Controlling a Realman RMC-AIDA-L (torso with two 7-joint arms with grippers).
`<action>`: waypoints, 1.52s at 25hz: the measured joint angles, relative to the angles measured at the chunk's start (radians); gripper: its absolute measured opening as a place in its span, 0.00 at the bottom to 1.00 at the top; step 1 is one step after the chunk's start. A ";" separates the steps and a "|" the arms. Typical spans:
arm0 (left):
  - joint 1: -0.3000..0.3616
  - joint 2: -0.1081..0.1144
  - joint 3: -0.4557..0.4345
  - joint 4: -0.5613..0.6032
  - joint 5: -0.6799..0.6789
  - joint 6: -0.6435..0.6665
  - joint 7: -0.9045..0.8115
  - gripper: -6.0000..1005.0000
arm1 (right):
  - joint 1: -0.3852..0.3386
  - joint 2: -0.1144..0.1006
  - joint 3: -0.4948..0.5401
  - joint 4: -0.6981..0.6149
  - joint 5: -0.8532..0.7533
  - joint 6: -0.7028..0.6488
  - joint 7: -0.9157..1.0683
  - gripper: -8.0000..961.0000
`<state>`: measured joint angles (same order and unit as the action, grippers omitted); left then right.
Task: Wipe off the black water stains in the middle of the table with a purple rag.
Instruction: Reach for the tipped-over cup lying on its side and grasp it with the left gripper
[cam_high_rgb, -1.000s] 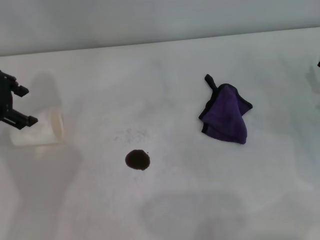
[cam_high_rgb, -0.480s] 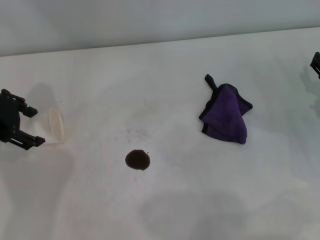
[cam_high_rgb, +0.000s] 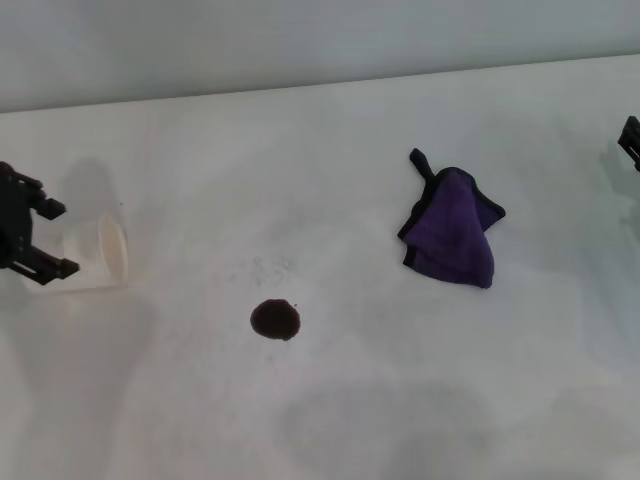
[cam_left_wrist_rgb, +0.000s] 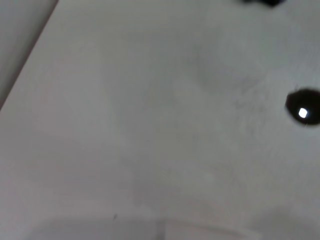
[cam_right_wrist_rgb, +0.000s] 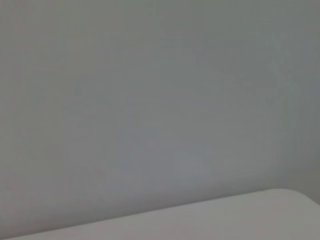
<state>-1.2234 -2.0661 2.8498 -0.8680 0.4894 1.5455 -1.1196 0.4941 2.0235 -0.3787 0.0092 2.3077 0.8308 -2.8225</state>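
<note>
Head view: the desk (cam_high_rgb: 330, 170) is a plain white surface with faint grey marks. The black water stains (cam_high_rgb: 275, 319) amount to one small round dark blot, sitting near the middle of the desk, slightly left of centre and toward the near side. A faint grey speckled smudge (cam_high_rgb: 262, 268) lies just beyond it on the far side, not touching.

The purple rag (cam_high_rgb: 455, 238) lies crumpled on the right half of the desk, farther back than the blot and well apart from it. Its black edging runs along the left fold, and a black corner tail points toward the far left. Nothing touches the rag.

The left gripper (cam_high_rgb: 30, 238) is at the left edge of the scene, level with a white paper cup (cam_high_rgb: 92, 260) that lies on its side, mouth facing right. Two dark finger tips project toward the cup with a clear gap between them, so the jaws stand open; whether they contact the cup I cannot tell.

The right gripper (cam_high_rgb: 630, 140) shows only as a small dark piece at the far right edge, well apart from the rag. The state of its jaws cannot be told.

Left wrist view: bare white desk with the blot (cam_left_wrist_rgb: 303, 107) at one edge, carrying a bright reflected spot. Right wrist view: a grey wall (cam_right_wrist_rgb: 150, 100) and a strip of desk edge.
</note>
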 joint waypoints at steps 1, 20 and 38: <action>-0.004 0.000 0.000 -0.001 0.015 -0.013 0.000 0.81 | 0.000 0.000 0.002 0.003 0.002 -0.001 0.000 0.90; -0.006 -0.005 0.000 0.092 0.057 -0.124 0.005 0.81 | 0.007 -0.002 0.004 0.011 0.006 -0.002 0.000 0.90; 0.005 -0.010 -0.001 0.173 0.100 -0.163 -0.021 0.81 | -0.002 -0.002 0.004 0.010 0.005 0.081 0.000 0.90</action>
<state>-1.2186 -2.0762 2.8486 -0.6948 0.5889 1.3821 -1.1409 0.4925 2.0219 -0.3743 0.0188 2.3131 0.9115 -2.8225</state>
